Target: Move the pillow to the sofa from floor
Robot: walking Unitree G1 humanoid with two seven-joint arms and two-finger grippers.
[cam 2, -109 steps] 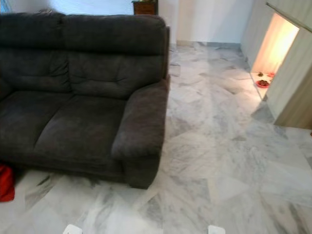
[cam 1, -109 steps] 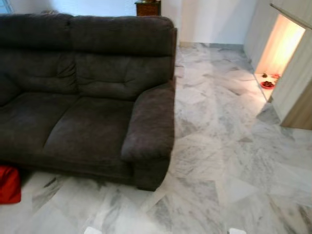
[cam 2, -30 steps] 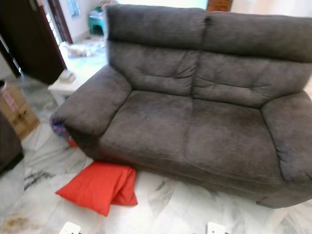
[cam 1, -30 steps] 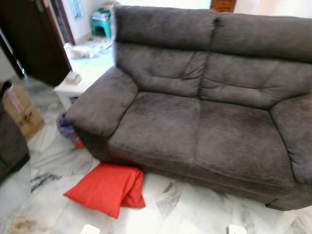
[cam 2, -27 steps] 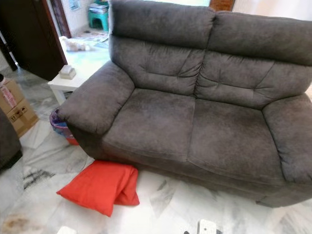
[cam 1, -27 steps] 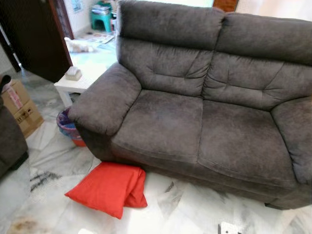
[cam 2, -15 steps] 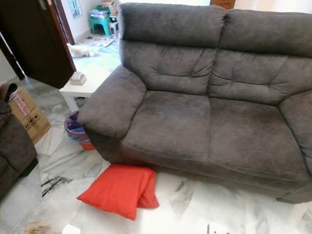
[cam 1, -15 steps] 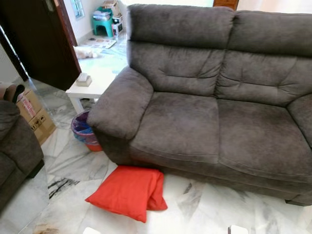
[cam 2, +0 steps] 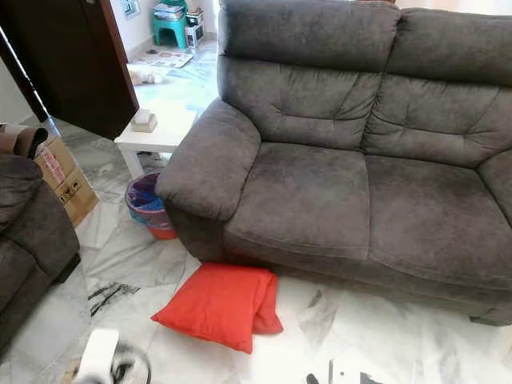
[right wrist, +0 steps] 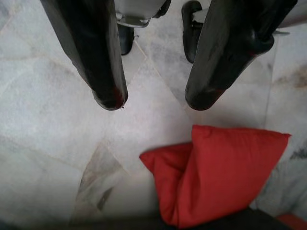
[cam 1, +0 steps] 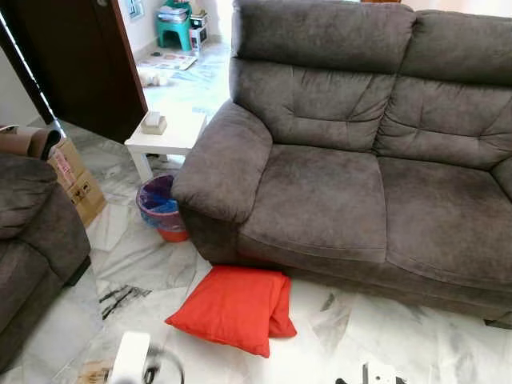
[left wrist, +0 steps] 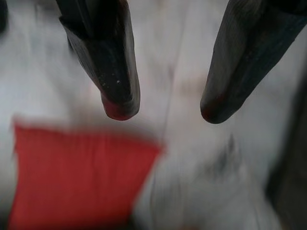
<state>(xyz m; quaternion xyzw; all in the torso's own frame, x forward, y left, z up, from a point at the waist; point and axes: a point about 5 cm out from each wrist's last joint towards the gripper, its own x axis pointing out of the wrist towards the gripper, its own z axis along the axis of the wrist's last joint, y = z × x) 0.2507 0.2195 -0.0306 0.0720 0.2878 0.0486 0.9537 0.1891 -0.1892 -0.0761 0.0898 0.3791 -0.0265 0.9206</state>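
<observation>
Lying on the marble floor (cam 1: 400, 352) at lower centre of the left eye view: red pillow (cam 1: 232, 308), one edge tucked against the base of the grey sofa (cam 1: 344, 192). Already moved over to the pillow and reaching towards it, by the look of it; grasp, lift and placing on the seat cushions all left. Left of the sofa arm, a blue and red basket (cam 1: 160, 210) on the floor, contents too dim to tell; above it a white side table (cam 1: 168, 136) with a small box on top. Far left, a cardboard box (cam 1: 74, 180) beside a second dark sofa (cam 1: 32, 240).

Same layout in the right eye view, shifted a little left.

Blurred in the left wrist view: left gripper (left wrist: 160, 108) with fingers spread apart, holding nothing, pillow at lower left of the frame, well short of the fingertips.

Sharper in the right wrist view: right gripper (right wrist: 156, 100) likewise parted and empty, pillow at lower right, floor between.
</observation>
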